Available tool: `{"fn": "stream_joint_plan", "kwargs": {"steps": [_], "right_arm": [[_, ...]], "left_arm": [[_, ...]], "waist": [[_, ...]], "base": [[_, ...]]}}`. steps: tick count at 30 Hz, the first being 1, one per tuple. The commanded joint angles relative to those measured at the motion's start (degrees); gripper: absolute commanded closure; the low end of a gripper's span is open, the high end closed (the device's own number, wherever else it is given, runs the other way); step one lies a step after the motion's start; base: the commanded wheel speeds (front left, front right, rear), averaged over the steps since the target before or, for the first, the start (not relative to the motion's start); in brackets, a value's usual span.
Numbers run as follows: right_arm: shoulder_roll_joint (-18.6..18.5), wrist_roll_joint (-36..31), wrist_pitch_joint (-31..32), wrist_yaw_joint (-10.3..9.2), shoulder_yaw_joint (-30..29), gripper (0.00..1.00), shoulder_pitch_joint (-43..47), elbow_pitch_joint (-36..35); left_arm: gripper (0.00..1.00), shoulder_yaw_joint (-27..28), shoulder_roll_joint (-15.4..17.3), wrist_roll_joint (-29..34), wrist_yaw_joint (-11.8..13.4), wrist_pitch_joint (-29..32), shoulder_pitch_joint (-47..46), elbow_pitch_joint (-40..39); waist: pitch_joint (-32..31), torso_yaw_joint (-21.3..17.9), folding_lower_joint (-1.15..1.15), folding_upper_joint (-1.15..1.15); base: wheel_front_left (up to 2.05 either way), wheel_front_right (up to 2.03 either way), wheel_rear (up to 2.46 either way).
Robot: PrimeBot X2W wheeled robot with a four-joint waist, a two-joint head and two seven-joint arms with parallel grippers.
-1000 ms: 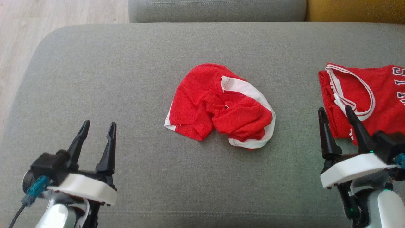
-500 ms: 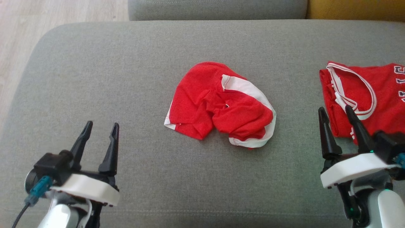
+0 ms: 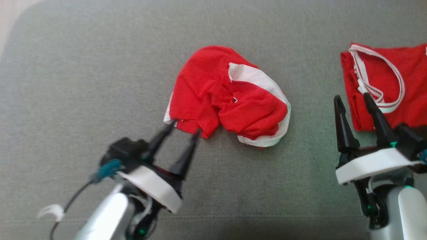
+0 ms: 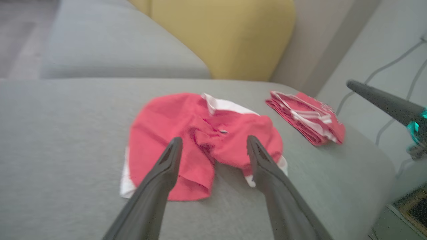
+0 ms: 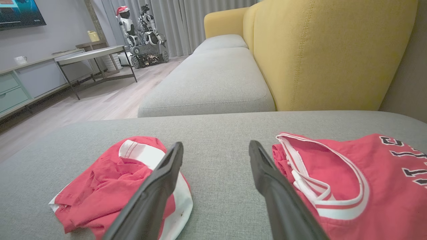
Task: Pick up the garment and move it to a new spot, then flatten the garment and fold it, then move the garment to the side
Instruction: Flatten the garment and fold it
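The garment, a red piece with white trim, lies crumpled in a loose heap near the centre of the grey cushion, well clear of all its edges. A broad white band curves along the heap's far and right sides, and a narrow white strip shows at its near-left corner. The left gripper is angled toward that near-left corner with both fingers spread apart. The fingertips sit at the garment's near hem, but blur prevents confirmation of contact, and nothing is pinched between them. In the left wrist view the two fingers frame the lower folds of the heap, with red fabric showing in the gap. The right gripper stands toward the cushion's right edge, fingers likewise spread and empty, pointing toward the far edge. A second red jersey with a white-striped neckline lies folded flat at the right edge of the cushion. The right gripper's outer finger overlaps the jersey's near-left corner in the head view. In the right wrist view bare cushion shows between the fingers, with the garment to their left and the jersey to their right, well apart from each other. A yellow backrest rises beyond the cushion's far-right corner.
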Motion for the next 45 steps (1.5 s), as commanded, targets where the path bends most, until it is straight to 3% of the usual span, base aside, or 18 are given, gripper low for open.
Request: {"fn": "stream_joint_plan", "kwargs": {"steps": [1, 11, 21, 22, 23, 30, 34, 45], "right_arm": [[-0.25, -0.20, 0.03, -0.04, 1.51, 0.00, -2.15, -2.32], [-0.25, 0.81, -1.47, -0.04, 3.05, 0.00, -5.29, -2.44], [-0.25, 1.93, -3.16, -0.04, 2.90, 0.00, -6.37, -1.30], [-0.25, 2.06, -3.32, -0.04, 2.86, 0.00, -6.42, -1.16], [-0.25, 2.17, -3.46, -0.04, 2.85, 0.00, -6.45, -0.97], [-0.25, 2.96, -4.24, -0.04, 2.38, 0.00, -6.42, 0.31], [-0.25, 3.36, -4.32, -0.04, 2.24, 0.00, -6.20, 0.91], [-0.25, 4.14, -3.88, -0.04, 1.60, 0.00, -5.65, 1.55]], "left_arm": [[0.00, 1.02, 0.23, -0.31, -0.56, 0.16, -2.74, -1.05], [0.00, -7.28, -3.03, -5.98, -2.74, -0.22, -9.75, 8.90], [0.03, -14.08, -1.48, -13.58, -2.81, -2.98, -14.88, 15.47], [0.56, -14.78, -1.15, -14.15, -2.81, -3.32, -15.25, 15.74], [1.00, -15.51, -0.90, -14.93, -2.81, -3.47, -15.42, 15.90], [1.00, -16.50, 2.15, -17.78, -2.81, -5.12, -15.21, 14.94], [1.00, -14.76, 4.48, -17.97, -1.16, -5.80, -13.98, 11.50], [1.00, -7.24, 15.84, -14.52, 11.02, -5.05, -11.15, -7.58]], "waist": [[1.97, -1.48, 0.00, 0.00], [9.17, -6.42, 0.00, 0.00], [11.45, -8.65, 0.00, 0.00], [11.49, -8.64, 0.00, 0.00], [11.44, -8.60, 0.00, 0.00], [9.69, -6.81, 0.00, 0.00], [8.32, -5.06, 0.00, 0.00], [5.47, -0.20, 0.00, 0.00]], "base": [[0.00, 0.00, 0.00], [0.00, 0.00, 0.00], [0.00, 0.00, 0.00], [0.00, 0.00, 0.00], [0.00, 0.00, 0.00], [0.00, 0.00, 0.00], [0.00, 0.00, 0.00], [0.00, 0.00, 0.00]]}}
